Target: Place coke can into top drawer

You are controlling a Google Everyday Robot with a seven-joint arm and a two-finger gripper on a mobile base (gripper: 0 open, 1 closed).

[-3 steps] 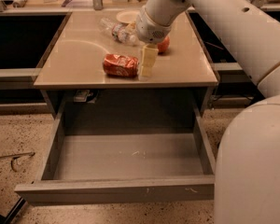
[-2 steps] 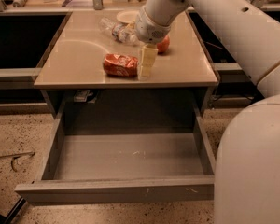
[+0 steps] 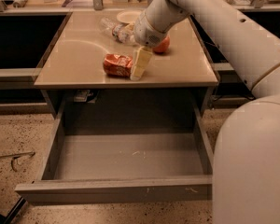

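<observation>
The coke can is red and dented and lies on its side near the front of the tan tabletop. My gripper reaches down from the upper right and sits right at the can's right end, touching or nearly touching it. The top drawer is pulled fully out below the tabletop. Its grey floor holds nothing and its front panel faces the camera.
A red apple sits just behind my gripper. A clear plastic bottle lies further back, with a white plate behind it. My arm and base fill the right side. Dark recesses flank the table.
My gripper has shifted slightly left and down, closer against the can's right end. The can and drawer have barely moved.
</observation>
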